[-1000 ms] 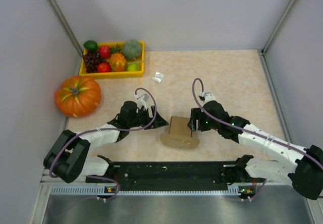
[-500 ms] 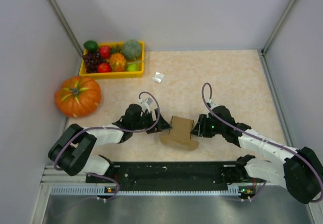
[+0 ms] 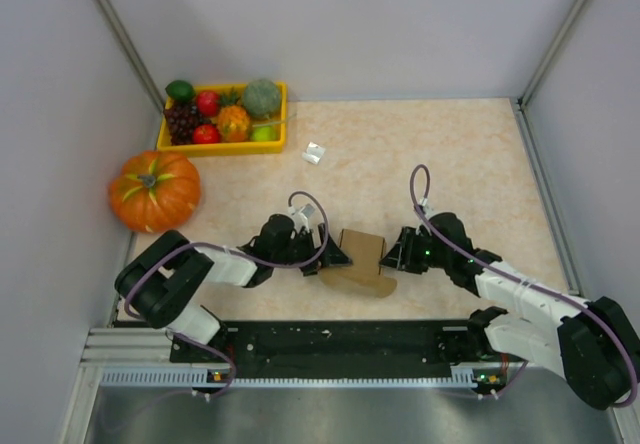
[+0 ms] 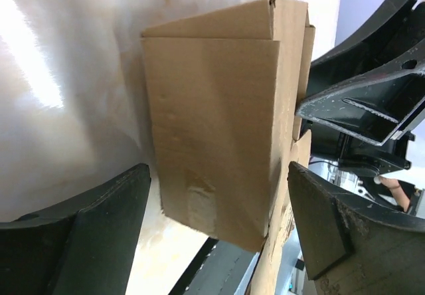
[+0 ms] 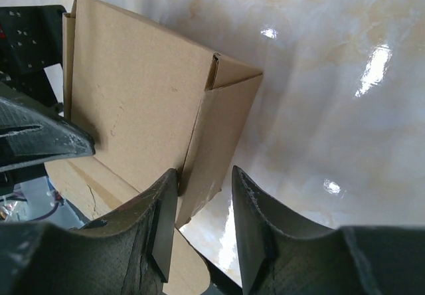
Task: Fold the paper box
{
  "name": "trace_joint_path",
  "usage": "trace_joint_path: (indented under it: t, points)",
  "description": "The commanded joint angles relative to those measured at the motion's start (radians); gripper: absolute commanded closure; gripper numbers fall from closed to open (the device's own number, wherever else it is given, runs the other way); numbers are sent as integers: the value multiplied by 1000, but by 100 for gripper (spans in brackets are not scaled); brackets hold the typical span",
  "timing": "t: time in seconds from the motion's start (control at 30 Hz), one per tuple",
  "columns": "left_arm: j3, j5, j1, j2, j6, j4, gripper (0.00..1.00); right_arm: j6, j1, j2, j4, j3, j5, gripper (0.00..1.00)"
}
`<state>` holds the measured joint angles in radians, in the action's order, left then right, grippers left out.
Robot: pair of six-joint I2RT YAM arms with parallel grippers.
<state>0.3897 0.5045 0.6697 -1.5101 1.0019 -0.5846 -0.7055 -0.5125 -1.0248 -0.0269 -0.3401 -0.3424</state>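
The pale marbled worktop (image 3: pixel 450 144) carries everything. Both arms reach inward along its near edge: the left arm (image 3: pixel 215 264) from the left, the right arm (image 3: pixel 510 284) from the right, their tips facing each other across the paper box. An orange pumpkin (image 3: pixel 154 190) sits at the far left, well apart from them. Behind it, a yellow tray (image 3: pixel 222 147) holds mixed fruit.

The paper box (image 3: pixel 360 249) is near the middle of the worktop's near edge, between the two arms. It is partly formed, an upright brown block with a flat rounded flap sticking out from its top toward the arm bases.

In the left wrist view the box (image 4: pixel 212 129) sits just ahead of the left jaws and in line with the gap between them. They are spread wide. One finger (image 4: pixel 86 235) stands clear of the box's side with bare worktop between, and the other is close to the flap edge on the opposite side. The right arm's dark finger (image 4: pixel 358 109) is just beside the box's far face.

In the right wrist view the right jaws are only narrowly parted. A lower corner of the box (image 5: pixel 133 102) reaches into the gap, against one finger (image 5: pixel 159 222), with a sliver of worktop showing before the other.

A tiny white object (image 3: pixel 314 153) lies beside the tray, well apart from the box.
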Motion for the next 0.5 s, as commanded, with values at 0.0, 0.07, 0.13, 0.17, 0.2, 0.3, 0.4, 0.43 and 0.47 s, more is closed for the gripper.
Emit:
trace_joint_path:
  t: [0.0,0.07,0.13,0.17,0.2,0.3,0.4,0.43,0.47]
  points:
    - [38,26,28,-53,67,-156,13,50,16,-26,-50,16,63,63]
    - [14,16,28,-56,93,-225,18,60,16,-24,-56,1,66,62]
    - [3,9,25,-50,119,-254,27,72,14,-14,-80,-14,71,60]
    - [-11,12,25,-41,132,-274,30,90,14,-6,-94,-32,81,59]
    - [-15,15,25,-36,151,-287,32,101,14,3,-138,-45,89,56]
    - [-37,11,18,1,190,-293,46,152,-39,61,-246,-134,187,44]
    - [-49,14,1,57,220,-249,51,236,-214,109,-473,-319,424,25]
    - [-48,16,-1,76,227,-224,51,259,-271,109,-560,-368,492,15]
    - [-40,12,-2,114,230,-196,51,311,-400,86,-583,-449,591,11]
